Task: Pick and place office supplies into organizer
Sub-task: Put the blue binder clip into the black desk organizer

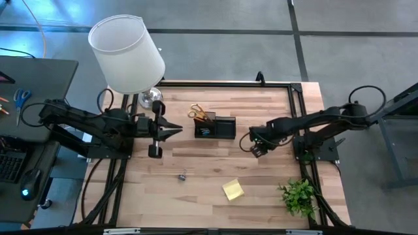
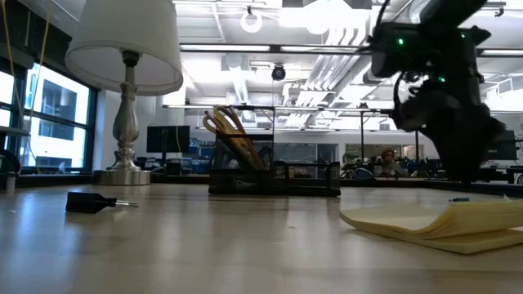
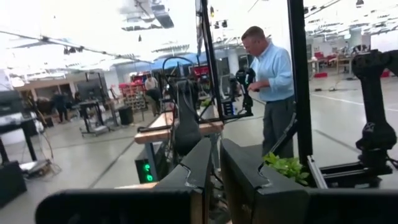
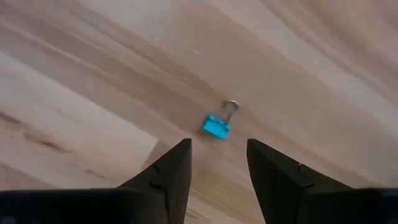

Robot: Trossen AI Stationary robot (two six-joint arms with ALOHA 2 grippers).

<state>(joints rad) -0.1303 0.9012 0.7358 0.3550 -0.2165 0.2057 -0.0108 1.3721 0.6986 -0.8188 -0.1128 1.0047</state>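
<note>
The black organizer [image 1: 219, 128] stands mid-table on the wood, with yellow-handled scissors [image 1: 198, 112] upright in its left compartment; the low view shows the organizer [image 2: 274, 175] and the scissors [image 2: 225, 122] too. My right gripper [image 4: 217, 163] points down, open, over a small blue binder clip [image 4: 217, 126] that lies flat on the table just beyond its fingertips. The right gripper [image 1: 257, 147] hangs to the right of the organizer. A yellow sticky-note pad [image 1: 232, 189] and a black binder clip [image 1: 182, 175] lie nearer the front edge. My left gripper [image 1: 174, 130] is shut, raised and level, left of the organizer.
A white-shaded lamp [image 1: 127, 52] stands at the far left corner, a small green plant [image 1: 299, 196] at the near right. Bare wood lies between the pad and the organizer. A person [image 3: 270, 81] stands in the room beyond the table.
</note>
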